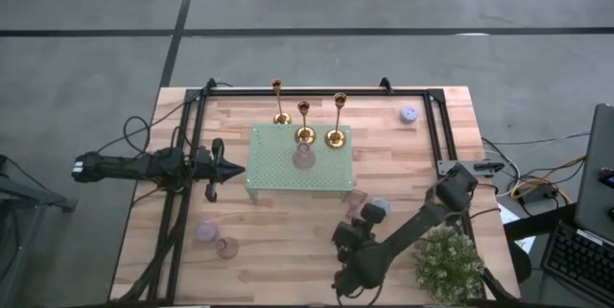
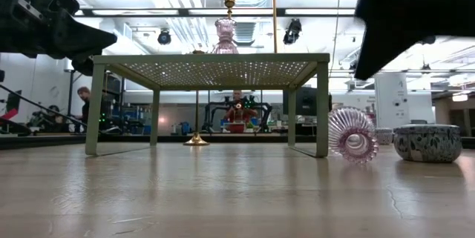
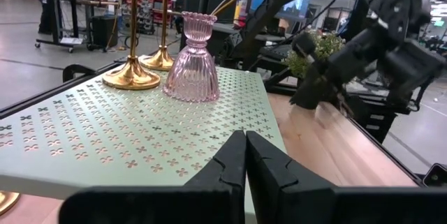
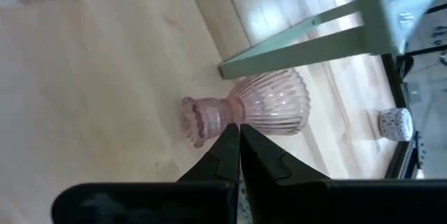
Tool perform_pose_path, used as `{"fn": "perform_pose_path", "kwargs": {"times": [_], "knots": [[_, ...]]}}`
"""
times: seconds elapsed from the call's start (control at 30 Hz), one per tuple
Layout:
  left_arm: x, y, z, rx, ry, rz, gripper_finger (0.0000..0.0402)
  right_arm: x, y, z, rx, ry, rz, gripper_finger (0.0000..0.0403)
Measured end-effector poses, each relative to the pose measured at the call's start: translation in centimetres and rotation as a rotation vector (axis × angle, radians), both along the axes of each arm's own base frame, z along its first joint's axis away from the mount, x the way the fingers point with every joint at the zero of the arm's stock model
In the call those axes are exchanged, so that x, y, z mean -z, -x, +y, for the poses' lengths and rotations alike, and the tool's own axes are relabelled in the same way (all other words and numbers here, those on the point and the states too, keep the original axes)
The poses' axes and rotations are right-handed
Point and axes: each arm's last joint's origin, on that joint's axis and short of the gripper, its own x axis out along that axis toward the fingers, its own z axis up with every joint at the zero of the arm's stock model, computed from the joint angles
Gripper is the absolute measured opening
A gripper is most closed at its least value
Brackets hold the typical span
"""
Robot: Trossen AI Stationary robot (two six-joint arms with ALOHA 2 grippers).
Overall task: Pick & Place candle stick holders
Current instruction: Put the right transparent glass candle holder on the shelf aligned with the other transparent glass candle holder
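Observation:
Three gold candlesticks stand upright at the table's far middle. Two stand by their round bases (image 1: 305,135) (image 1: 335,139) on the green perforated stand (image 1: 278,178), and one (image 1: 280,116) stands on the table behind it. A pink ribbed glass holder (image 3: 191,63) stands on the stand in front of them. My left gripper (image 1: 217,170) is shut and hovers left of the stand at its top's height (image 3: 244,144). My right gripper (image 1: 363,212) is shut, just above a second pink glass holder (image 4: 244,109) that lies on its side on the table by the stand's near right leg.
A speckled grey-blue bowl (image 2: 427,142) sits right of the fallen pink holder. A lavender piece (image 1: 410,113) is at the far right. Two small pink and lavender pieces (image 1: 217,239) lie near left. A potted plant (image 1: 446,262) is near right. A black frame (image 1: 436,116) edges the table.

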Motion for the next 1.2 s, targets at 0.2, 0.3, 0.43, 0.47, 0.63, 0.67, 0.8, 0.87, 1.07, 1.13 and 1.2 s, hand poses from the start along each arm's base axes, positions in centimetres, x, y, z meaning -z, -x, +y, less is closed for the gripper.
{"fn": "perform_pose_path", "kwargs": {"times": [0.2,0.3,0.43,0.47,0.63,0.67,0.8,0.87,1.07,1.13,1.2], "knots": [[0.0,0.0,0.0,0.0,0.0,0.0,0.0014,-1.3,0.4,0.0,-0.011,-0.024,-0.045,0.0008],[0.0,0.0,0.0,0.0,0.0,0.0,0.0014,-0.8,0.4,0.3,-0.021,-0.031,-0.06,0.0008],[0.0,0.0,0.0,0.0,0.0,0.0,0.0014,0.2,0.4,0.7,-0.033,-0.014,-0.048,0.0011],[0.0,0.0,0.0,0.0,0.0,0.0,0.0014,0.5,0.4,0.8,-0.037,-0.006,-0.043,0.0015],[0.0,0.0,0.0,0.0,0.0,0.0,0.0014,2.2,0.3,1.2,-0.034,0.013,-0.022,0.0058],[0.0,0.0,0.0,0.0,0.0,0.0,0.0014,2.4,0.3,1.3,-0.034,0.017,-0.019,0.007],[0.0,0.0,0.0,0.0,0.0,0.0,0.0014,3.4,0.2,1.4,-0.031,0.034,-0.006,0.0122],[0.0,0.0,0.0,0.0,0.0,0.0,0.0014,3.8,0.1,1.5,-0.03,0.043,0.0,0.0144],[0.0,0.0,0.0,0.0,0.0,0.0,0.0014,5.4,0.2,1.8,-0.037,0.074,0.033,0.0187],[0.0,0.0,0.0,0.0,0.0,0.0,0.0014,5.8,0.3,1.8,-0.022,0.085,0.027,0.019],[0.0,0.0,0.0,0.0,0.0,0.0,0.0014,6.2,0.2,1.8,-0.013,0.099,0.015,0.0191]]}}
